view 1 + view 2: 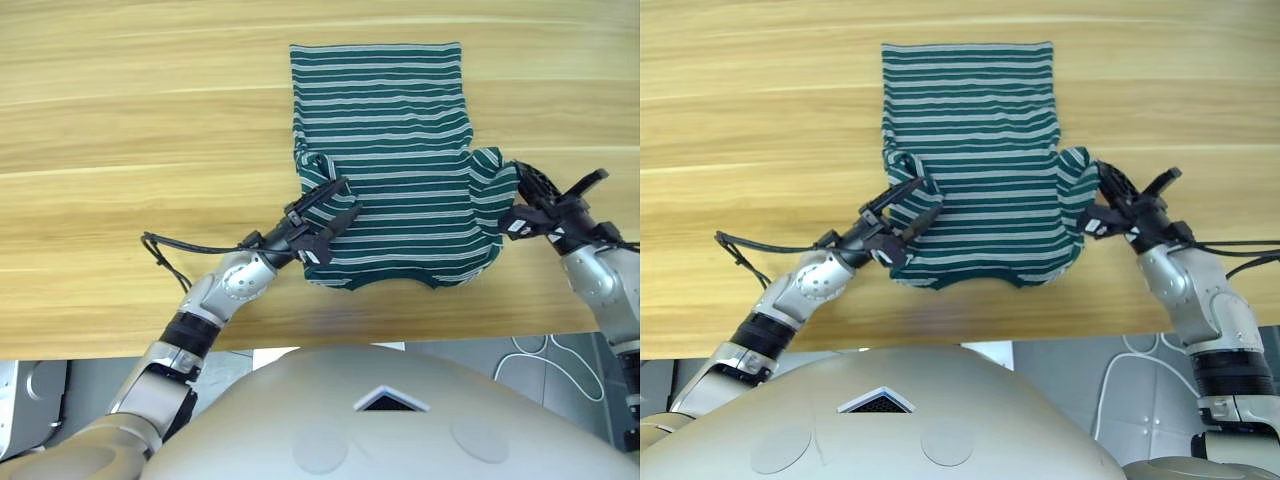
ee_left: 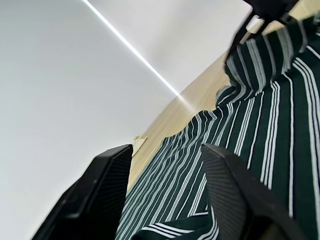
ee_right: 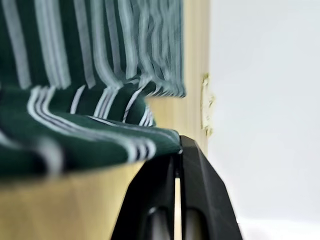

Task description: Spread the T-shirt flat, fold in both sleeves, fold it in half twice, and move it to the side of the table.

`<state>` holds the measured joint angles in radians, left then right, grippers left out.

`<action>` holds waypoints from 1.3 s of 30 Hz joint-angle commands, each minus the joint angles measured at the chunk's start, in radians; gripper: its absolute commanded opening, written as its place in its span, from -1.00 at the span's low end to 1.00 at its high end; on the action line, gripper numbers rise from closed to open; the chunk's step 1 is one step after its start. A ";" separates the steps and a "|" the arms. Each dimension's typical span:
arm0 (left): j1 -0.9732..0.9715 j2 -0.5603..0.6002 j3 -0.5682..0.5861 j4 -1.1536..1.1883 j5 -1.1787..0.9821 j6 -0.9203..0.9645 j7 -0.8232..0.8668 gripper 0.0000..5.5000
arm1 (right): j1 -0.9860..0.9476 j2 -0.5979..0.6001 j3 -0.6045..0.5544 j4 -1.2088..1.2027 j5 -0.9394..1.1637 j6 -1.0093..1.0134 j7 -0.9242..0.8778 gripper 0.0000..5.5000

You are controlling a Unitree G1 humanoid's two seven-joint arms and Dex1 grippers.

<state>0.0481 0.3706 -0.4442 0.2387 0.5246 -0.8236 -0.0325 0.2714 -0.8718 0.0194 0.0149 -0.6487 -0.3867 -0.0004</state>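
A dark green T-shirt [image 1: 390,150] with thin white stripes lies on the wooden table [image 1: 120,150], hem at the far side and collar near me. The left sleeve is folded in over the shirt; the right one is still out at the side. My left gripper [image 1: 345,200] hovers over the shirt just inside the left sleeve [image 1: 315,170], open; in the left wrist view its two black fingers [image 2: 100,190] stand apart with striped cloth beyond them. My right gripper [image 1: 512,215] sits at the right sleeve [image 1: 492,170]. In the right wrist view its fingers [image 3: 200,200] are pressed together, with the sleeve's edge [image 3: 100,145] meeting their tips.
A black cable [image 1: 165,255] loops over the table to the left of my left arm. The table's front edge [image 1: 100,345] runs just under the shirt's collar. Bare wood stretches to the left and right of the shirt.
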 commanded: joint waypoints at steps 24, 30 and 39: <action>-0.011 0.013 -0.026 0.030 0.051 0.003 -0.018 -0.07 | -0.019 0.101 0.128 -0.080 -0.002 -0.048 0.163 -0.70; -0.009 0.069 0.083 -0.077 -0.118 -0.004 -0.044 -0.07 | -0.010 0.106 0.120 -0.099 0.007 -0.048 0.172 -0.34; 0.072 0.478 0.295 -0.139 -0.187 0.057 -0.310 0.24 | 0.184 -0.026 -0.057 -0.179 0.106 -0.052 0.276 0.20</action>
<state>0.0820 0.7720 -0.1510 0.0956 0.3331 -0.7802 -0.2706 0.3937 -0.8308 0.0169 -0.1667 -0.5647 -0.4417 0.2281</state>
